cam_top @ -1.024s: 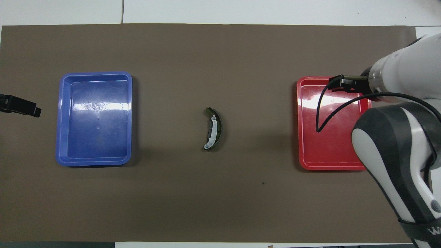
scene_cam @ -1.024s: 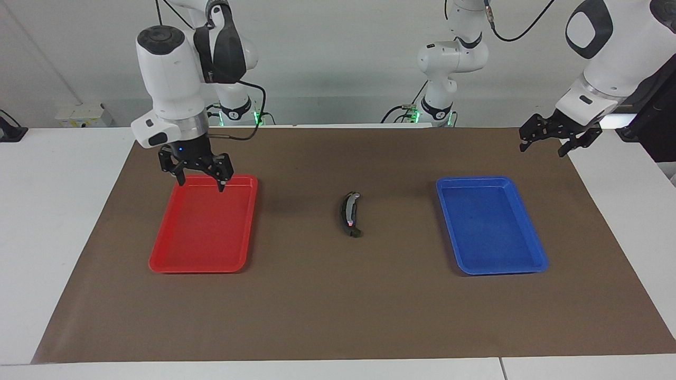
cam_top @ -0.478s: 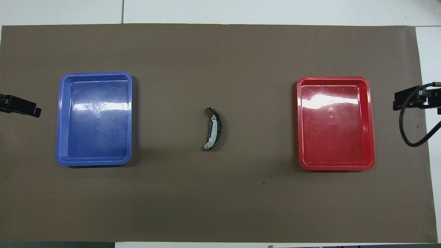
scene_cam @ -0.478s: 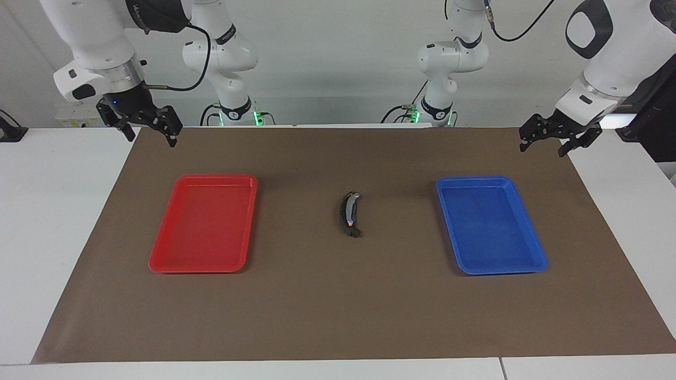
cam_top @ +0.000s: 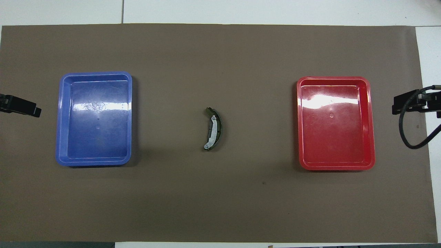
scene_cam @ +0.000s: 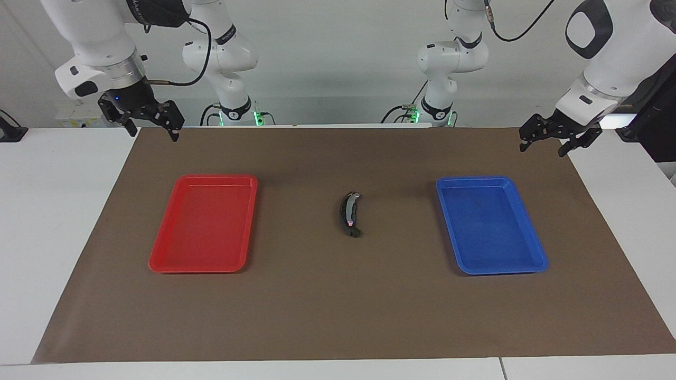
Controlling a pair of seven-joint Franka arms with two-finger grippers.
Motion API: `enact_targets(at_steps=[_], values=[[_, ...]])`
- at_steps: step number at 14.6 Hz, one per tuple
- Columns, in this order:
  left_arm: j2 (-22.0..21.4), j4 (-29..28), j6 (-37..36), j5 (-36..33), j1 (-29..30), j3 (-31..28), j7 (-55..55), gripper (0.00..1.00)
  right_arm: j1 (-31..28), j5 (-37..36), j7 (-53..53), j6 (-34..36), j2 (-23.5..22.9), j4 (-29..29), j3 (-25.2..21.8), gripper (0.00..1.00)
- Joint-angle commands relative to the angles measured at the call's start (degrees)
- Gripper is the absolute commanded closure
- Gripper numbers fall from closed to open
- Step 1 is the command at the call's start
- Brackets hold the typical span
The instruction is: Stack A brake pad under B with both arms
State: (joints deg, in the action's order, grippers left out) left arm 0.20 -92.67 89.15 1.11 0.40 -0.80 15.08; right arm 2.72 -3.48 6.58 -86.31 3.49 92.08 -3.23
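Brake pieces (scene_cam: 350, 215) stacked mid-mat (scene_cam: 338, 316), well clear of both raised grippers; left gripper (scene_cam: 544, 141), right gripper (scene_cam: 150, 126) jaws apart over the middle of the mat's side edges; trays between.

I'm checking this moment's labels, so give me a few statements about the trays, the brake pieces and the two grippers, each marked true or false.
1. The brake pieces lie stacked on the brown mat between the two trays. True.
2. The red tray holds a brake pad. False: nothing lies in it.
3. The right gripper is shut on a brake piece. False: it is open, holds nothing and hangs over the middle of the mat's side edge, at the red tray's end.
4. The left gripper is open and touches nothing. True; it hangs over the mat's edge at the blue tray's end.
5. The blue tray is at the left arm's end of the table. True.
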Motion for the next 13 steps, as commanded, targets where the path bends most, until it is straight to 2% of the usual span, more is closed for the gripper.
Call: enact_targets(at_steps=[1,5,8,13], values=[[-0.29,-0.14,-0.38,-0.32,0.48,0.27,0.22,0.0,-0.26,1.89,-1.22,1.57,-0.85,-2.78,-0.11,0.0],[-0.29,-0.14,-0.38,-0.32,0.48,0.27,0.22,0.0,0.0,1.19,-3.5,2.02,-0.59,-2.08,-0.11,0.0],[-0.29,-0.14,-0.38,-0.41,0.48,0.27,0.22,0.0,0.27,1.1,-3.77,5.01,-0.77,-2.78,0.33,0.0],[-0.29,-0.14,-0.38,-0.41,0.48,0.27,0.22,0.0,0.0,1.9,-3.16,4.57,-0.33,-1.99,0.33,0.0]])
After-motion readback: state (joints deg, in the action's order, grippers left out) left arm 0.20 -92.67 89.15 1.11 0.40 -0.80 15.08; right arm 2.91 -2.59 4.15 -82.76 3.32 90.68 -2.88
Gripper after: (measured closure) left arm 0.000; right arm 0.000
